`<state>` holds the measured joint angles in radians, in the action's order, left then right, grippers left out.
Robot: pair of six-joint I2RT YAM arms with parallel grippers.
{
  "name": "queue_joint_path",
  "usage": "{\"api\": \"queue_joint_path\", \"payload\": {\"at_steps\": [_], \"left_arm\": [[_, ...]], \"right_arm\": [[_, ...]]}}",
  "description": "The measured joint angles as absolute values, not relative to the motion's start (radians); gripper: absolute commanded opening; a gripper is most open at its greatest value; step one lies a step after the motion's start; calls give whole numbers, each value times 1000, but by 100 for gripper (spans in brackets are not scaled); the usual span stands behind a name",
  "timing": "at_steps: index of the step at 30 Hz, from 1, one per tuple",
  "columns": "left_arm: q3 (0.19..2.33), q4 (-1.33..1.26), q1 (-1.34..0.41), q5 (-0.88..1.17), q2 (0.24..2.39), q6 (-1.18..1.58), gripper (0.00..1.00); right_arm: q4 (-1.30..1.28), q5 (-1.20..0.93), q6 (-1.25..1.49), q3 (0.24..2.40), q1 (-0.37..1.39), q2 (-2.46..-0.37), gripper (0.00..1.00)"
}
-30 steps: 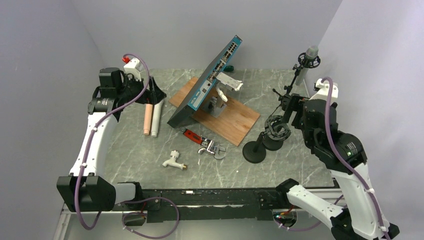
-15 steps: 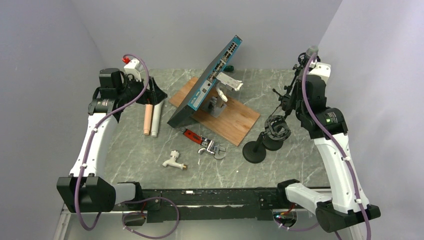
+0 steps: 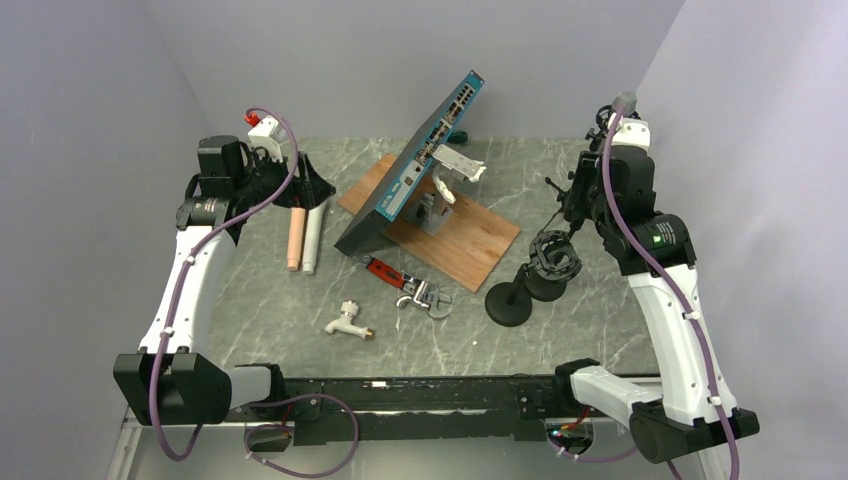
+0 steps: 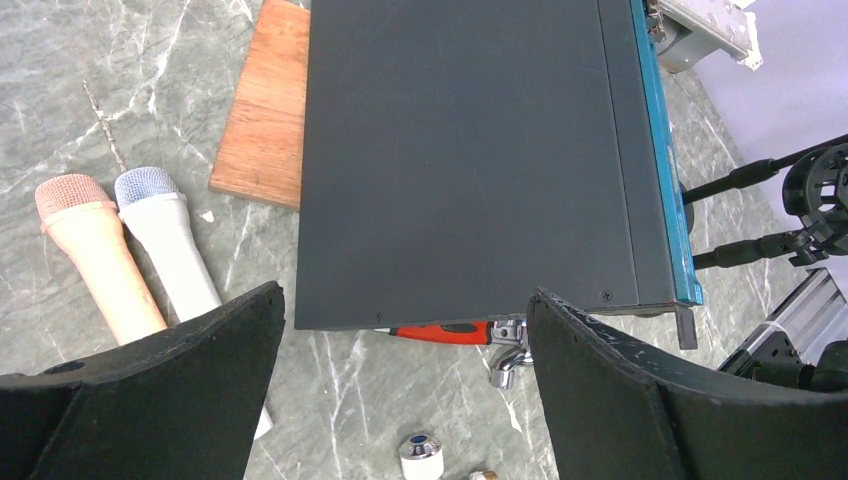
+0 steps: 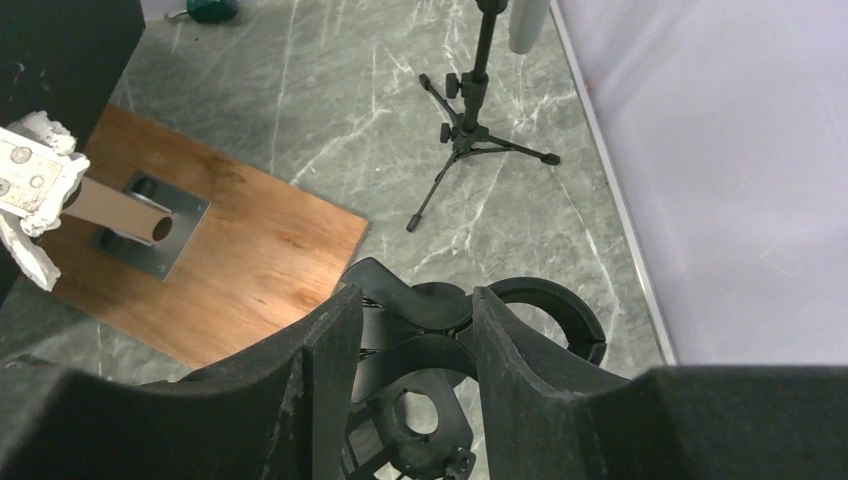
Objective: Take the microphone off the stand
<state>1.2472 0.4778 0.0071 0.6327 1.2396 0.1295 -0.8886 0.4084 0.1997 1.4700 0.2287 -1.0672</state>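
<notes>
A grey microphone (image 3: 624, 101) sits in a black shock mount on top of a thin tripod stand (image 3: 578, 182) at the back right. The right arm partly hides it. In the right wrist view the tripod (image 5: 470, 130) stands ahead and the microphone's lower end (image 5: 527, 25) shows at the top edge. My right gripper (image 3: 584, 205) (image 5: 415, 300) is raised beside the stand, open by a narrow gap, with nothing between its fingers. My left gripper (image 3: 310, 190) (image 4: 405, 300) is wide open and empty at the far left.
Two empty shock-mount stands (image 3: 550, 255) with round bases (image 3: 508, 303) stand below the right gripper. A tilted blue network switch (image 3: 420, 160) leans on a wooden board (image 3: 470, 235). A pink mic (image 3: 295, 235), a white mic (image 3: 313, 235), a red-handled wrench (image 3: 400, 280) and a tap (image 3: 350, 322) lie on the table.
My right arm has moved back a little, staying about as high, to close against the tripod stand and microphone. The left arm has not moved.
</notes>
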Motion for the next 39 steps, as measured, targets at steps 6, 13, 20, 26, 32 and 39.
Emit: {"api": "queue_joint_path", "payload": {"at_steps": [6,13,20,26,32,39], "left_arm": [[1247,476,7,633,1240,133,93],[1247,476,7,636,1240,136,93],[1247,476,7,646,1238,141,93],[1246,475,7,658,1238,144,93],[1240,474,7,659,1238,145,93],[1238,472,7,668,1238,152,93]], "right_arm": [[-864,403,187,1441,228,-1065,42],[-809,413,194,1392,228,-1039,44],[-707,410,225,1283,228,-976,44],[-676,408,274,1188,227,-967,43],[-695,409,320,1076,220,-958,43],[-754,413,340,1045,220,-982,49]]}}
